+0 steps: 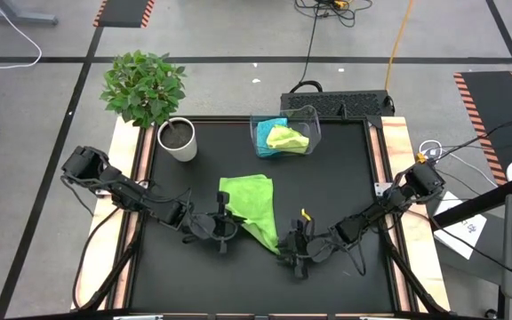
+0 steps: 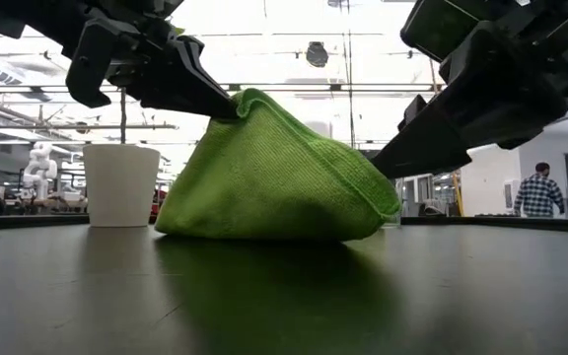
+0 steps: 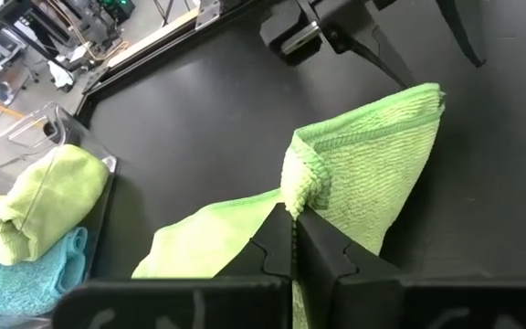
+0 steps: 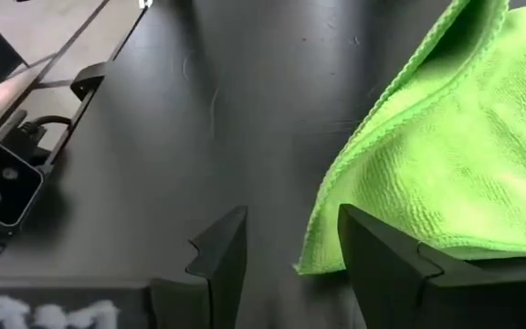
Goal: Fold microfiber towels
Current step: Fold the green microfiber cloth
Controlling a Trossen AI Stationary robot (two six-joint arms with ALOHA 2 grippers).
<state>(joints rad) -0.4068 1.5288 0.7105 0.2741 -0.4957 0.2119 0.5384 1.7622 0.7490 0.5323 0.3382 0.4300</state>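
A lime-green microfiber towel [image 1: 249, 203] lies mid-table. One end is raised into a peak [image 2: 249, 99], and its lower edge rests on the black table top. My left gripper [image 3: 294, 219] is at the towel's left side, shut on that raised end. My right gripper [image 4: 290, 233] is low at the towel's near right end. It is open, with a towel corner [image 4: 316, 260] lying between its fingers. Another lime-green towel [image 3: 35, 201] and a turquoise one [image 3: 26, 274] lie bunched in the clear bin [image 1: 309, 120]. My left gripper pinches a bunched hemmed corner [image 3: 301, 187] of the lime-green towel between its two fingers. The fingers slant down from the table's left side. The corner is lifted off the table, and the towel slopes down from it like a tent, its lower part on the table [image 2: 264, 232]. My right gripper: whether a finger [image 4: 373, 247] touches the towel's edge beside it, I cannot tell.
A white pot [image 1: 178, 140] with a leafy plant stands at the far left of the table. The clear bin is at the far middle. Bare black table top lies on the near side. A person [image 2: 535, 192] stands in the room behind.
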